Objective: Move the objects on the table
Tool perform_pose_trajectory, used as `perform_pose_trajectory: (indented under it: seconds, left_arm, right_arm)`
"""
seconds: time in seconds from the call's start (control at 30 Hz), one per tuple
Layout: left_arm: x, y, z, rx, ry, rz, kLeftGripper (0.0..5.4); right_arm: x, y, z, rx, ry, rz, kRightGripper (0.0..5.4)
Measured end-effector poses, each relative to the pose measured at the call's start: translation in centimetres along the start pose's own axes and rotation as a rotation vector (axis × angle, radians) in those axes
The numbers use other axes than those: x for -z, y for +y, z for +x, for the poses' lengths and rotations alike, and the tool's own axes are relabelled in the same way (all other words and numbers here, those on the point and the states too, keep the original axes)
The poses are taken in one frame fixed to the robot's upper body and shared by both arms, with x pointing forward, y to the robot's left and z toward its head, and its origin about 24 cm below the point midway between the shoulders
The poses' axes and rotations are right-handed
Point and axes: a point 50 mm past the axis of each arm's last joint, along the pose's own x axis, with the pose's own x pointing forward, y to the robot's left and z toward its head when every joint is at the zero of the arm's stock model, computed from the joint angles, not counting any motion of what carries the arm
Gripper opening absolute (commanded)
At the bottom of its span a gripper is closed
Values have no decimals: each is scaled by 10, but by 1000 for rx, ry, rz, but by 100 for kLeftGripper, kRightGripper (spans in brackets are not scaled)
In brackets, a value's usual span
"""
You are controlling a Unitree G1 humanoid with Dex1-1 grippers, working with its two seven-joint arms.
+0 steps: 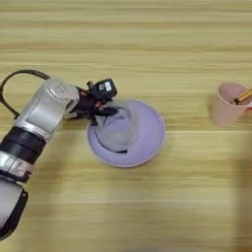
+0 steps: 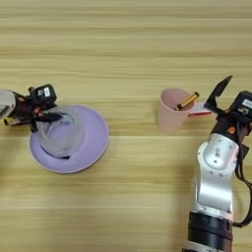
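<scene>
A wide clear tape roll [image 1: 115,129] stands in a purple plate [image 1: 147,135] left of the middle of the table [image 1: 128,39]. My left gripper [image 1: 102,107] reaches in from the left and is starting to open on the roll's far-left rim. The tape measure is almost wholly hidden behind that arm; only a yellow sliver [image 2: 7,121] shows. A small pink cup [image 2: 171,112] with a pencil [image 2: 187,101] in it stands to the right. My right gripper [image 2: 210,101] waits just right of the cup, open, one black finger [image 2: 222,87] raised.
The left forearm [image 1: 42,115] lies across the table's left side with a black cable looping behind it. The right arm [image 2: 216,167] rises from the near right edge. Bare wood stretches across the far half and between plate and cup.
</scene>
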Motion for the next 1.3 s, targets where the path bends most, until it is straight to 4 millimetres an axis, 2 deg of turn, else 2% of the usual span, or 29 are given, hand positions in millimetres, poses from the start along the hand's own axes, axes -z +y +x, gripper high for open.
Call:
perform_pose_trajectory:
  seconds: [0.2,0.43,0.63,0.83,1.0,1.07,1.2,1.3]
  left_arm:
    - [-10,5,-3,-11,-43,-4,252]
    - [-49,12,-17,-33,-210,-8,312]
    - [-59,12,-23,-32,-286,-44,376]
    - [-58,23,-29,-141,-333,-79,425]
    - [-53,44,-35,-416,-413,-108,481]
    - [-48,50,-34,-507,-428,-125,498]
    - [-39,54,-33,-582,-432,-152,536]
    - [-26,53,-32,-623,-419,-188,536]
  right_arm:
    - [0,2,-1,-5,0,1,540]
    - [0,3,-1,-9,0,2,540]
    - [0,3,-1,-10,0,2,540]
    - [0,3,-1,-12,0,1,540]
    - [1,4,-1,-12,3,0,540]
    - [1,3,-1,-12,4,-1,540]
    - [1,3,-1,-12,5,-1,540]
    - [1,3,-1,-12,5,-1,540]
